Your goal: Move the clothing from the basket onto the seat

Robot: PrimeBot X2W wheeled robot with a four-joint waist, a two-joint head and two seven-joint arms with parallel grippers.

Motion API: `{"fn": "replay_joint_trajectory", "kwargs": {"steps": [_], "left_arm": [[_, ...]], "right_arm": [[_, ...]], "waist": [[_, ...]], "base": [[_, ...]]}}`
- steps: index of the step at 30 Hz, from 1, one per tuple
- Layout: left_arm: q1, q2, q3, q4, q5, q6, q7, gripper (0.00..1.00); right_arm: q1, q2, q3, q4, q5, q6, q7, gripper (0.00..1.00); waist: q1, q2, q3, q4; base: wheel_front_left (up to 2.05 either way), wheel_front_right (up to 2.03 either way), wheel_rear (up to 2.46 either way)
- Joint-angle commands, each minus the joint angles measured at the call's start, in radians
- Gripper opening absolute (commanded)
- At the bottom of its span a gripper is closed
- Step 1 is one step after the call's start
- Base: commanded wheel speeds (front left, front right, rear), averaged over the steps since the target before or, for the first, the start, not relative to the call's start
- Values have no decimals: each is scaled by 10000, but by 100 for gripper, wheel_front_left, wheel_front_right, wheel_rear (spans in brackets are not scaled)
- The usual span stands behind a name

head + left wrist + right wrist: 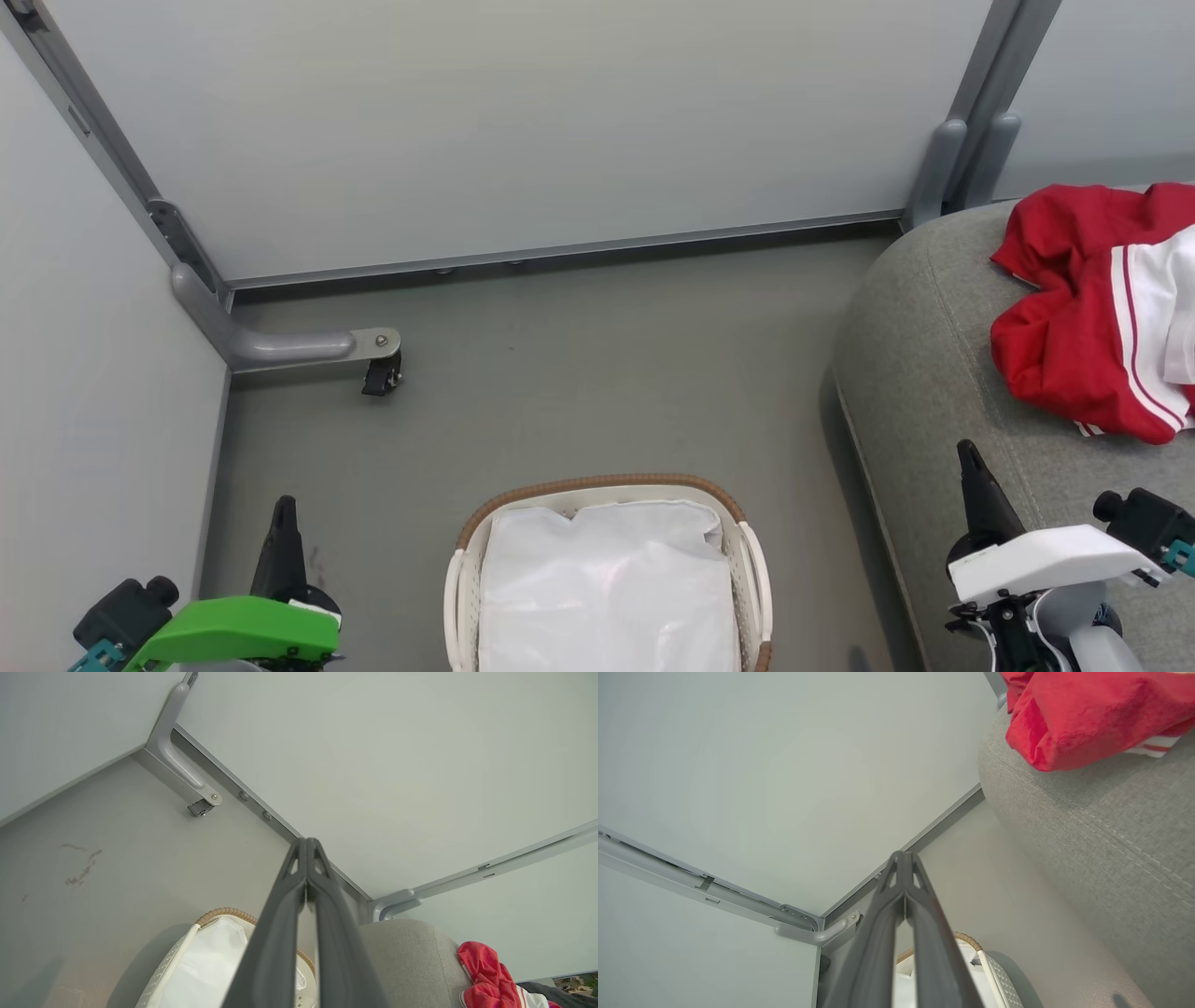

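**A:** Head view first. How far along are you?

**B:** Nearly finished, by my judgement. The soft red clothing (1074,327), with white panels and thin white stripes, lies heaped on the far right of the large grey fabric-upholstered seat (934,392). The oval white plastic basket (597,483) with the brown woven rim stands near you, centre, on the grey floor (560,373). What you see of its inside is the plain white cloth liner (607,588), with no red. Your left gripper (284,511) is at near left and your right gripper (967,457) at near right, above the seat. Each has its two dark fingers pressed together, holding nothing.

**A:** What can't you vouch for there?

**B:** The basket's near half is cut off at the bottom, so you can't rule out something lying there. The red heap runs off the right edge, and I can't tell whether it is one garment or two.

**A:** Left wrist view?

**B:** The fingers are together and empty, pointing at the far pale wall (373,765). The basket's rim and liner sit partly behind them. The red heap lies on the seat at the right, cut by the corner.

**A:** Right wrist view?

**B:** Closed, empty fingers again. The red fabric rests on the seat beyond the stitched seam (1111,842). A corner of the basket peeks in at the bottom, its inside mostly behind the fingers. I judge that all you have left is to check the basket's unseen part.
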Motion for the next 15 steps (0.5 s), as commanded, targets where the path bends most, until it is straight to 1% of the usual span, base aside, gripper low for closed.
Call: {"fn": "replay_joint_trajectory", "kwargs": {"steps": [1, 15], "left_arm": [[-299, 92, 91, -154, -309, -27, 80, 0], [-448, 100, 290, -246, -1751, -36, 517, 0]], "right_arm": [[-162, -69, -57, -168, 333, -5, 70, 0], [-186, -82, -180, -242, 1991, -5, 506, 0]], "waist": [[0, 0, -5, -3], [0, 0, -55, -30]], "base": [[0, 0, 0], [0, 0, 0]]}}
